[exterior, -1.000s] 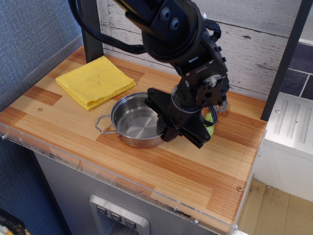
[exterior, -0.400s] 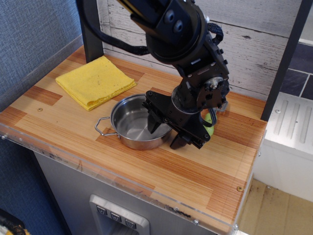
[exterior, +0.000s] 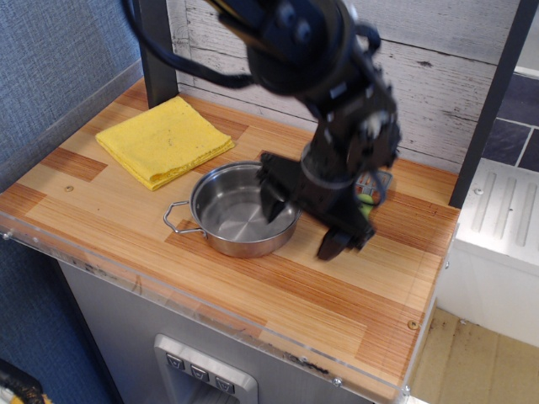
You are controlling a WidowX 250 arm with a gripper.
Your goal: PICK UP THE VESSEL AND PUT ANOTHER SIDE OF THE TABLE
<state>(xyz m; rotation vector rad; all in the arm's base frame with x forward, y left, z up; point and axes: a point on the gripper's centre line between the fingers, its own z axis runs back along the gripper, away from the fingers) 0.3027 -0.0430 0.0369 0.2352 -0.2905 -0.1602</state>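
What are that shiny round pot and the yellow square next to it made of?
The shallow round pot looks like polished stainless steel: mirror-bright inside, with a thin wire loop handle. The flat yellow folded square looks like soft cloth, matte and layered at its edges; possibly a sponge cloth.

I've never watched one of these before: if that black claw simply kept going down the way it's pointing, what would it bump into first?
Most likely the steel pot's right rim: the open gripper straddles it, one finger over the bowl, one over the wooden table. Blur leaves depth uncertain.
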